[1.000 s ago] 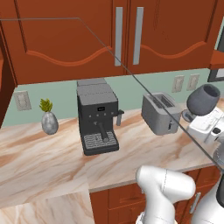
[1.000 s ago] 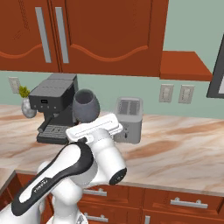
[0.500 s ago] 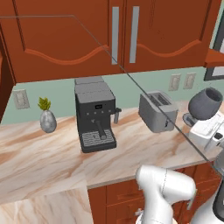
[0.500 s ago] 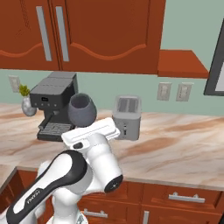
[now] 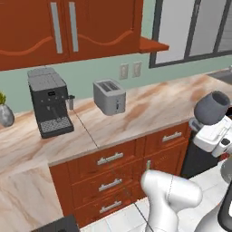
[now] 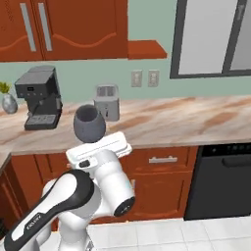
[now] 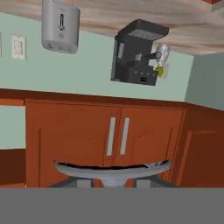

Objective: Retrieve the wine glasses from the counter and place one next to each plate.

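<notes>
1. At the far left of the counter (image 5: 149,106) stands a grey speckled vase (image 5: 6,115) with a green plant, close to the wall.
2. Just right of it is a dark coffee machine (image 5: 47,107), its drip tray facing out over the marbled top.
3. Next along, apart from the coffee machine, sits a silver toaster (image 5: 109,96), with two wall outlets (image 5: 129,70) above and behind it.
4. Below the countertop run red-brown drawers with silver handles (image 5: 110,158); red-brown upper cabinets (image 5: 68,29) hang above, and a small shelf (image 5: 153,44) juts out beside them.
5. Further right, a dark-framed window (image 5: 195,27) fills the wall; in the right base view a black dishwasher (image 6: 220,179) sits under the counter.
6. A wine glass (image 5: 212,108) is held tilted at the end of the white arm, raised in front of the cabinets, away from the countertop. In the hand view its round foot (image 7: 111,169) curves across the bottom.
7. The gripper (image 6: 98,147) seems clamped on the glass's lower part, but the fingers are hidden, so I cannot tell for sure.
</notes>
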